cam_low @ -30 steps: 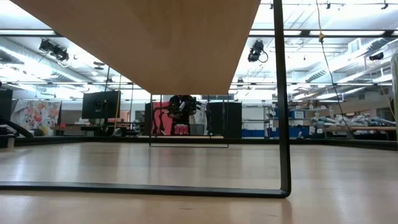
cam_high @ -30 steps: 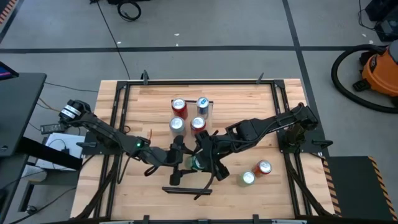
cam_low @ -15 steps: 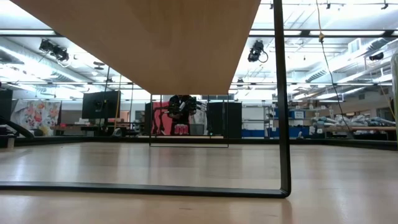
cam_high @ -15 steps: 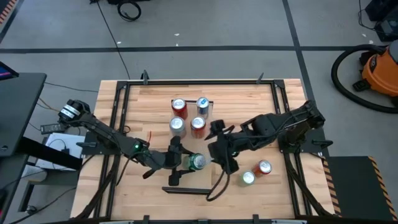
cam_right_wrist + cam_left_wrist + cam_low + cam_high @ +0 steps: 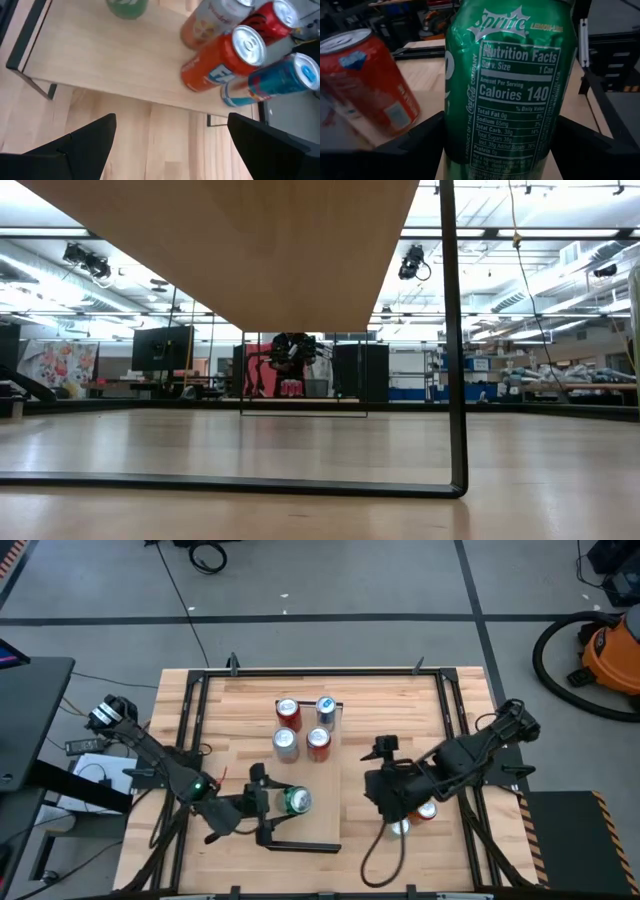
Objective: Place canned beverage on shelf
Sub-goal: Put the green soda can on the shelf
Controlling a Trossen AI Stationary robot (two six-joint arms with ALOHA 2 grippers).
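Observation:
A green Sprite can point(image 5: 297, 802) stands upright over the near part of the shelf point(image 5: 322, 785), a light-wood board with dark end strips. My left gripper point(image 5: 284, 804) is shut on it, reaching in from the table's left. In the left wrist view the can point(image 5: 510, 85) fills the middle of the picture. Several other cans point(image 5: 302, 728) stand on the shelf's far part. My right gripper point(image 5: 372, 790) hovers open to the right of the shelf, above the table, with nothing between its fingers point(image 5: 75, 145). My left gripper pinches the green can's side wall point(image 5: 456, 135) between its two fingers point(image 5: 420, 142), one on each side of its lower half. The fingers come in about level from the table's left. The can stays upright; whether its base rests on the shelf I cannot tell.
Two more cans point(image 5: 400, 828) point(image 5: 428, 810) stand on the tabletop at the right, partly under my right arm. A black frame point(image 5: 195, 740) runs round the table's edges. The low view shows the shelf's underside point(image 5: 250, 250) and its thin black leg point(image 5: 450, 330).
My right gripper has drawn away from the green can toward the table's right edge, rising and turning. My left gripper has carried the can a little toward the table's left, still upright over the shelf's near part.

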